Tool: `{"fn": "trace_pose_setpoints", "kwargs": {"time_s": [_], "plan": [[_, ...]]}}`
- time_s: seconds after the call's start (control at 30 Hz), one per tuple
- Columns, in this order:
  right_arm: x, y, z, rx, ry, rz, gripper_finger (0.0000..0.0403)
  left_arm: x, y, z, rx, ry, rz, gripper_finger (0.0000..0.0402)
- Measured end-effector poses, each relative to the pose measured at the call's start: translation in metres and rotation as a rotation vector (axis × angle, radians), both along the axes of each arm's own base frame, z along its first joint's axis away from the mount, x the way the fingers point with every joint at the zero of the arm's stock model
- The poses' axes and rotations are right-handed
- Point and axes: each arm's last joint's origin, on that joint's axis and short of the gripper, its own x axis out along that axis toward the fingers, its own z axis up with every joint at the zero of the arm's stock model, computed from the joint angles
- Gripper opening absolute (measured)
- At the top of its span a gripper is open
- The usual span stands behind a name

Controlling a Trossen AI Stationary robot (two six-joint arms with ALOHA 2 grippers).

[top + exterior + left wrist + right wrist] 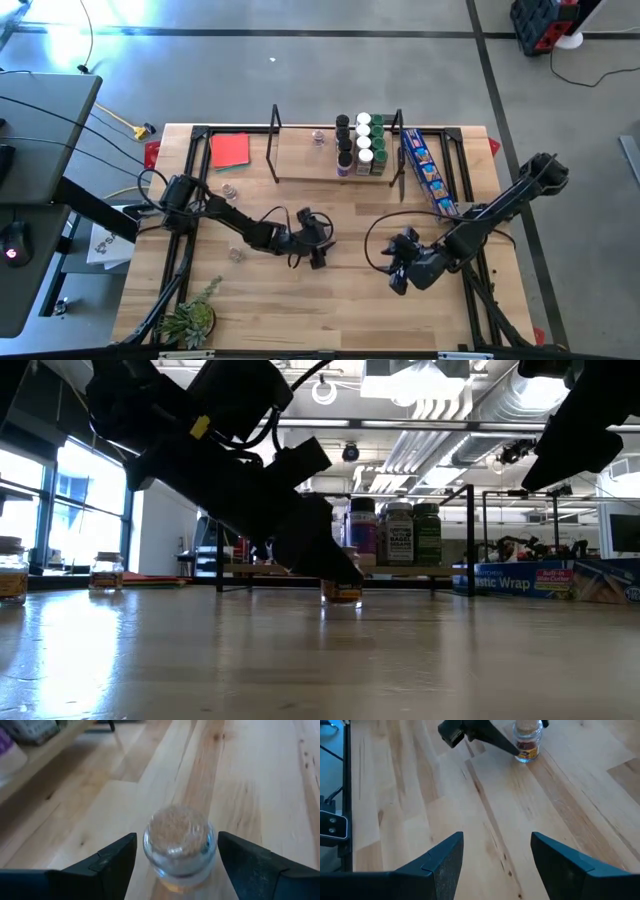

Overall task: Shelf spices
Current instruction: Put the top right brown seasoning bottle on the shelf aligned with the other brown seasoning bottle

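Jaws spread on both grippers: our left gripper (318,250) straddles a cork-topped spice jar (179,845) standing mid-bench (300,310), fingers not touching; our right gripper (398,272) hovers nearby, holding nothing. More jars (360,145) line the shelf (300,160).

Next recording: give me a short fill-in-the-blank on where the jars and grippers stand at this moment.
1. The left gripper has its fingers on either side of a cork-topped spice jar, and its jaws are ____.
2. That jar stands upright on the ____, not on the shelf.
3. The right gripper is open and holds ____.
4. The long blue printed box lies at the shelf's ____ end in the high view.

Missing words: open; tabletop; nothing; right
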Motion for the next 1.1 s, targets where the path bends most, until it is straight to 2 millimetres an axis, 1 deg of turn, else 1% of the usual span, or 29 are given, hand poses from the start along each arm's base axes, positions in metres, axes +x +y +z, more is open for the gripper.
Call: {"fn": "trace_pose_setpoints", "kwargs": {"time_s": [0.07, 0.17, 0.3, 0.37, 0.47, 0.53, 0.57, 0.6, 0.67, 0.73, 0.8, 0.87, 0.97, 1.03, 1.1], "plan": [[0.000, 0.000, 0.000, -0.002, -0.001, -0.002, 0.0227, 0.000, 0.000, 0.000, -0.004, 0.002, 0.002, 0.0264], [0.000, 0.000, 0.000, -0.003, -0.002, -0.002, 0.0227, 0.001, 0.000, 0.001, -0.013, -0.016, -0.005, 0.0241], [0.000, 0.000, 0.000, -0.004, -0.001, -0.003, 0.0227, 0.001, -0.001, 0.002, -0.019, -0.024, -0.009, 0.0193], [0.000, 0.000, 0.000, -0.004, -0.001, -0.003, 0.0227, 0.001, 0.000, 0.006, -0.024, -0.032, -0.003, 0.0172], [0.000, 0.000, 0.000, -0.006, -0.003, -0.005, 0.0227, -0.001, -0.001, 0.021, -0.023, -0.082, 0.050, 0.0172], [0.000, 0.000, 0.000, -0.011, -0.007, -0.009, 0.0227, -0.005, 0.002, 0.040, 0.007, -0.113, 0.106, 0.0172], [0.000, -0.001, 0.000, -0.013, -0.008, -0.011, 0.0227, -0.008, 0.007, 0.050, 0.025, -0.117, 0.129, 0.0172], [0.000, -0.001, 0.000, -0.013, -0.008, -0.011, 0.0227, -0.010, 0.014, 0.060, 0.036, -0.111, 0.149, 0.0172], [0.000, -0.001, 0.000, -0.014, -0.008, -0.012, 0.0227, -0.016, 0.037, 0.079, 0.046, -0.099, 0.209, 0.0172], [0.000, -0.001, 0.000, -0.021, -0.013, -0.018, 0.0227, -0.022, 0.067, 0.093, 0.031, -0.085, 0.262, 0.0172], [0.000, -0.002, 0.000, -0.035, -0.023, -0.030, 0.0227, -0.025, 0.101, 0.099, -0.017, -0.086, 0.288, 0.0172], [0.000, -0.002, 0.001, -0.049, -0.030, -0.035, 0.0227, -0.026, 0.134, 0.097, -0.094, -0.084, 0.275, 0.0172], [0.001, -0.002, 0.001, -0.059, -0.036, -0.041, 0.0227, -0.029, 0.176, 0.085, -0.193, -0.106, 0.309, 0.0172], [0.001, -0.002, 0.001, -0.060, -0.037, -0.042, 0.0227, -0.030, 0.196, 0.076, -0.196, -0.113, 0.345, 0.0172], [0.001, -0.002, 0.001, -0.060, -0.036, -0.042, 0.0227, -0.030, 0.208, 0.069, -0.189, -0.122, 0.357, 0.0172]]}}
